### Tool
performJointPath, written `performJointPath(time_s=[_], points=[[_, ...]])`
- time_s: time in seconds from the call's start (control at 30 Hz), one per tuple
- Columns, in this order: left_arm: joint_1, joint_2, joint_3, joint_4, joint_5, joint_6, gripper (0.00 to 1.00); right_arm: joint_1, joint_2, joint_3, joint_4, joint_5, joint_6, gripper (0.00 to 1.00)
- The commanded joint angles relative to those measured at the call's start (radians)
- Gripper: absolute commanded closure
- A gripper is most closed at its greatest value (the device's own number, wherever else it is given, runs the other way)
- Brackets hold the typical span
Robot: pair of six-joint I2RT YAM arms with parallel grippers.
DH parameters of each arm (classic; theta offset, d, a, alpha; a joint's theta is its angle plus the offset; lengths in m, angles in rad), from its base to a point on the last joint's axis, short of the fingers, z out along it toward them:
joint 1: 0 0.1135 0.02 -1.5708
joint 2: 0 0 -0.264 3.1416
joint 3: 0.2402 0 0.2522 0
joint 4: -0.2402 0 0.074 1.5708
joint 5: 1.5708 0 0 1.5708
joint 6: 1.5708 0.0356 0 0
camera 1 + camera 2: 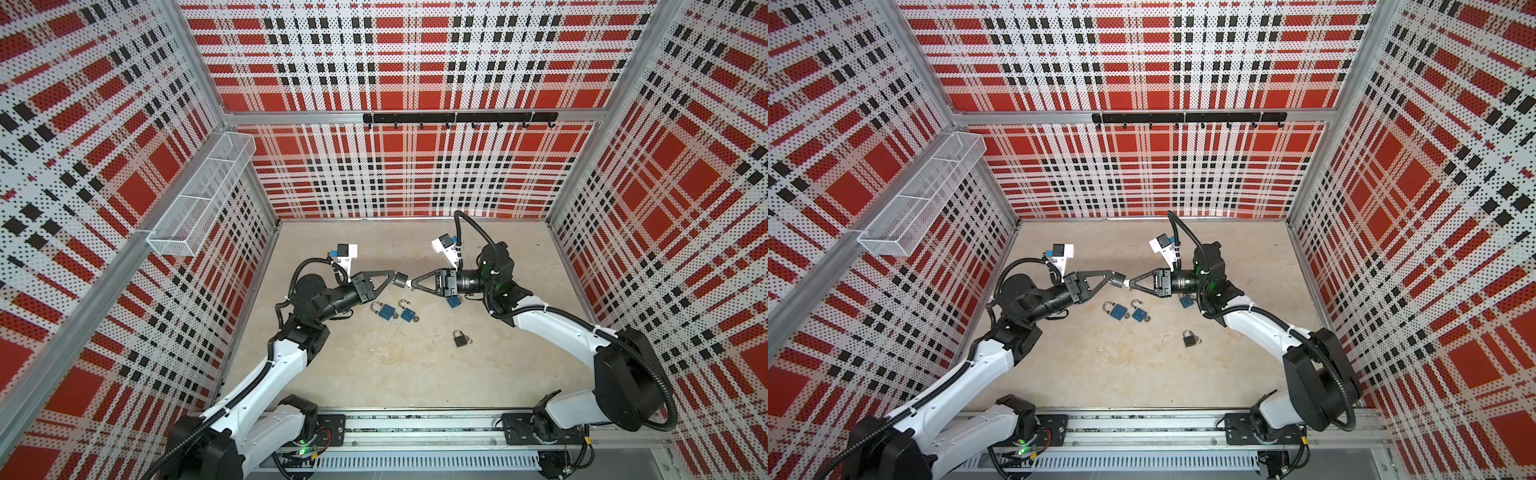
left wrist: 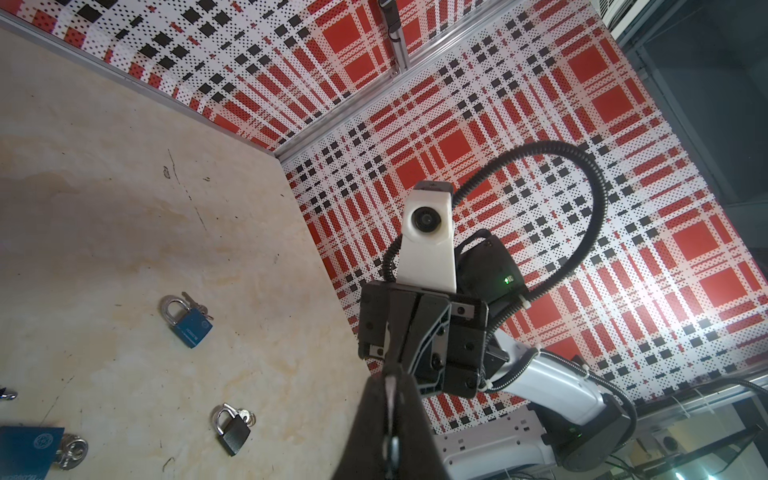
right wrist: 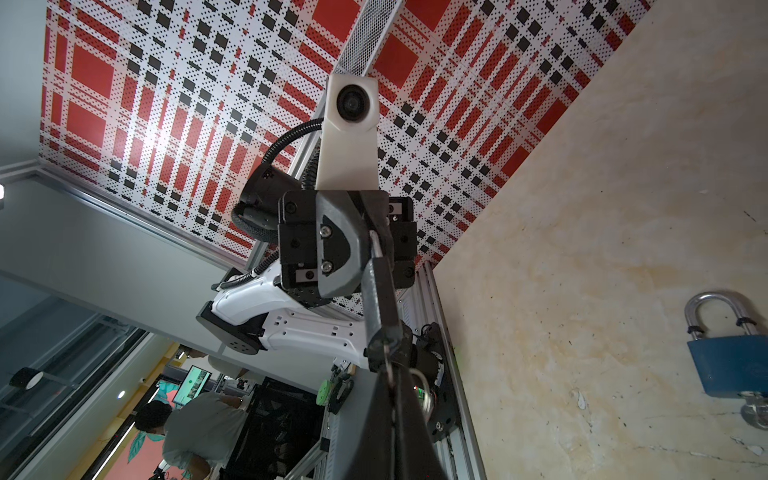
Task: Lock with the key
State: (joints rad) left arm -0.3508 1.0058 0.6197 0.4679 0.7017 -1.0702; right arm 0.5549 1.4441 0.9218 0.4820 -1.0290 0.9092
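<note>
Mid-frame above worktop point(image 1: 374, 374): left fingers point(image 1: 390, 278) clench black padlock point(image 1: 401, 279).
Right fingers point(image 1: 414, 285): clenched on key point(image 1: 409, 283).
Next: likely twist key.

Blue lock point(image 1: 454, 302) half hidden under R arm point(image 1: 540, 320), both top views; 2nd blue lock point(image 2: 29, 446) cut off at L wrist view edge.

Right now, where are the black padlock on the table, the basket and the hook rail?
Black padlock point(image 1: 460, 341): in a top view, body.
Basket point(image 1: 208, 199): in a top view, mesh wall.
Hook rail point(image 1: 457, 117): in a top view, bar.
</note>
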Motion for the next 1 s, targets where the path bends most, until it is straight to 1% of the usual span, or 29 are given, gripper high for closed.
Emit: performJointPath(time_s=[0.0, 0.07, 0.17, 0.3, 0.33, 0.4, 0.47, 0.53, 0.57, 0.63, 0.7, 0.8, 0.87, 0.97], points=[[0.041, -0.030, 0.017, 0.037, 0.014, -0.017, 1.00, 0.003, -0.036, -0.005, 0.010, -0.002, -0.020, 1.00], [0.076, -0.039, 0.018, 0.036, 0.026, -0.021, 1.00, -0.002, -0.040, -0.019, 0.043, -0.005, 0.006, 1.00], [0.101, -0.049, 0.020, 0.035, 0.044, -0.029, 1.00, -0.015, -0.042, -0.036, 0.095, -0.013, 0.042, 1.00], [0.127, -0.061, 0.014, 0.036, 0.068, -0.037, 1.00, -0.028, -0.060, -0.048, 0.058, -0.002, 0.025, 1.00], [0.130, -0.062, 0.009, 0.035, 0.073, -0.037, 1.00, -0.031, -0.071, -0.045, 0.015, 0.009, -0.003, 1.00], [0.131, -0.059, -0.001, 0.025, 0.088, -0.032, 1.00, -0.034, -0.102, -0.030, -0.136, 0.053, -0.103, 1.00], [0.129, -0.056, -0.011, -0.003, 0.105, -0.019, 1.00, -0.033, -0.137, 0.001, -0.337, 0.121, -0.226, 1.00], [0.120, -0.057, -0.030, -0.024, 0.104, -0.011, 1.00, -0.033, -0.166, 0.024, -0.482, 0.189, -0.311, 1.00], [0.113, -0.059, -0.039, -0.036, 0.105, -0.003, 1.00, -0.035, -0.180, 0.027, -0.526, 0.214, -0.336, 1.00], [0.092, -0.072, -0.047, -0.100, 0.101, 0.042, 1.00, -0.038, -0.204, 0.024, -0.598, 0.254, -0.371, 1.00], [0.058, -0.092, -0.047, -0.209, 0.060, 0.117, 1.00, -0.040, -0.222, 0.026, -0.701, 0.317, -0.420, 1.00], [-0.041, -0.100, -0.032, -0.383, -0.025, 0.240, 1.00, -0.039, -0.264, 0.018, -0.818, 0.389, -0.446, 1.00], [-0.101, -0.090, -0.039, -0.432, -0.072, 0.276, 1.00, -0.039, -0.317, -0.009, -0.851, 0.431, -0.437, 1.00], [-0.174, -0.062, -0.054, -0.455, -0.115, 0.297, 1.00, -0.039, -0.406, -0.073, -0.879, 0.503, -0.398, 1.00]])
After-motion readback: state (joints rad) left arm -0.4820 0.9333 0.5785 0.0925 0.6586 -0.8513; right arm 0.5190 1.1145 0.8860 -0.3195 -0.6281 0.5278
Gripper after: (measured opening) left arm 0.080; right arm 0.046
